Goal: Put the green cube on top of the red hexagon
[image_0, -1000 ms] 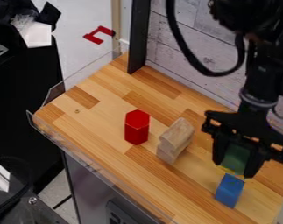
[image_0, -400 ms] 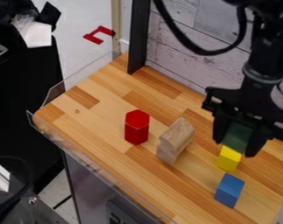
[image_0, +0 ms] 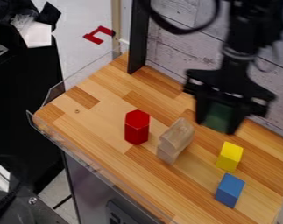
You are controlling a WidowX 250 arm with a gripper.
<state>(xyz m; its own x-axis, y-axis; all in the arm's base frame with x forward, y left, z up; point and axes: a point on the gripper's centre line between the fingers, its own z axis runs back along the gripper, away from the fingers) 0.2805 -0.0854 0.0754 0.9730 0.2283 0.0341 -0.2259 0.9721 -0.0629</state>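
My gripper [image_0: 218, 124] is in the right half of the camera view, raised above the wooden table and shut on the green cube [image_0: 217, 117], which shows between its black fingers. To the left, the red hexagon [image_0: 137, 127] stands upright on the table, apart from the gripper and lower in the view than the held cube's top edge.
A natural wood block stack [image_0: 175, 140] stands between the red hexagon and the gripper. A yellow block [image_0: 229, 156] and a blue block [image_0: 229, 190] sit at the right. Clear panels edge the table [image_0: 102, 105] at left; a whitewashed plank wall [image_0: 172, 43] rises behind.
My gripper has lifted the green cube and moved up and left in the view, away from the yellow block, which is now uncovered. The blocks on the table have kept their places.
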